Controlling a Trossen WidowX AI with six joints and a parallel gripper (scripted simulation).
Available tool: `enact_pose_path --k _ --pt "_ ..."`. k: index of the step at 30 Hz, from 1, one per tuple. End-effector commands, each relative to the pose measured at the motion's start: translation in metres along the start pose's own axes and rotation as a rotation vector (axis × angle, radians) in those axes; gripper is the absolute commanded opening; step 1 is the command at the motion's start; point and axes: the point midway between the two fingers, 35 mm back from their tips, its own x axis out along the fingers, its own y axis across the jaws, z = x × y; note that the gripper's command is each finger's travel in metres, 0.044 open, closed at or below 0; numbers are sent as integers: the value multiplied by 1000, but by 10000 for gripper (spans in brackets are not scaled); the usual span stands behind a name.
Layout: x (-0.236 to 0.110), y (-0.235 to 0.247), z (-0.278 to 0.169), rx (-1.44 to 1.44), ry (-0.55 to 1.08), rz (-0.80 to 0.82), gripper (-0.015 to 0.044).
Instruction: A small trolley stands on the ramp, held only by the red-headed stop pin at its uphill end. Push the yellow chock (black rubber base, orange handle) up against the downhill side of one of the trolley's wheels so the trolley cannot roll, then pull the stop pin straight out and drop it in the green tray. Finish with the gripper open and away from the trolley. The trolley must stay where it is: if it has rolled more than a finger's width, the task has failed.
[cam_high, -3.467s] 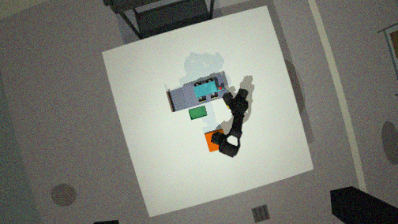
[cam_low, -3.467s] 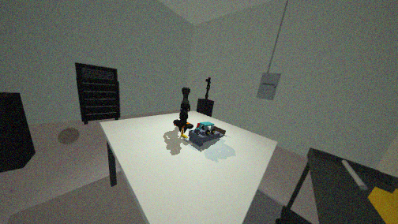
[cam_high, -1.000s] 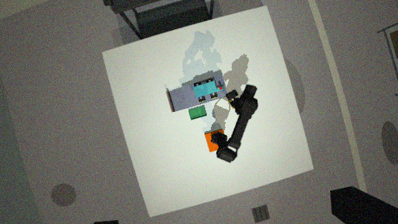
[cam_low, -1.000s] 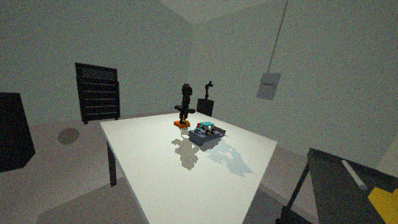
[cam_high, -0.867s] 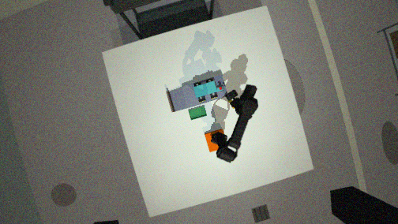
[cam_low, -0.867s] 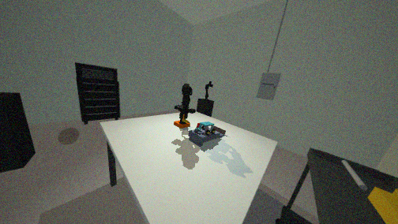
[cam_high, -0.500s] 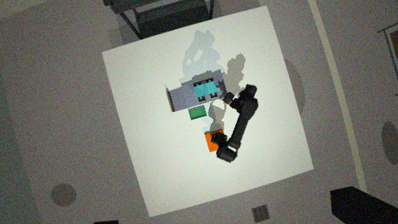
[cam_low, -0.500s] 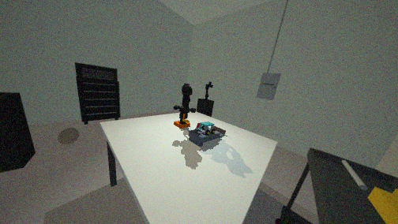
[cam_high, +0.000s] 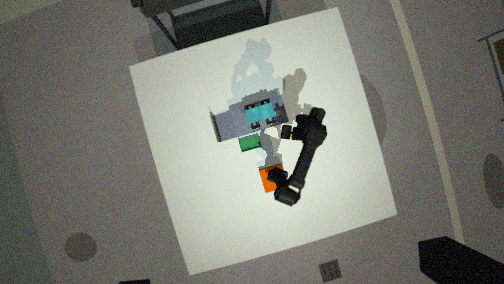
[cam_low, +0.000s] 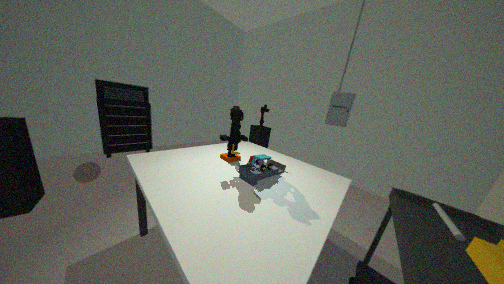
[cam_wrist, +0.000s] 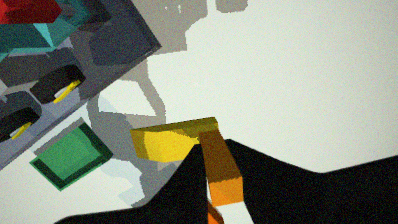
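Note:
My gripper (cam_wrist: 212, 148) (cam_high: 292, 132) is shut on the orange handle of the yellow chock (cam_wrist: 165, 145) and holds it in the air, off the ramp's uphill corner on the green tray's side. The chock's black base cannot be made out in the wrist view. The cyan trolley (cam_high: 260, 113) (cam_low: 260, 158) stands on the grey ramp (cam_high: 231, 126) (cam_low: 256, 176) (cam_wrist: 127, 42); two dark wheels show on its near side in the wrist view. The red-headed pin (cam_high: 279, 111) (cam_wrist: 30, 11) is at its uphill end. The green tray (cam_high: 249, 142) (cam_wrist: 70, 155) is empty.
The ramp has a brown end board (cam_high: 216, 128) at its low end. The tray lies beside the ramp's long side. The arm's base stands on an orange plate (cam_high: 266, 183) (cam_low: 230, 158) beyond the tray. Shadows fall across the white table (cam_high: 330, 185).

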Motion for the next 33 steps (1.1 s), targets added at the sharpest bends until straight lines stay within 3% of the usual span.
enact_pose_path --k 1,33 --pt "0 1 0 -163 -2 3 0" --pt "0 0 0 -1136 -4 5 0"
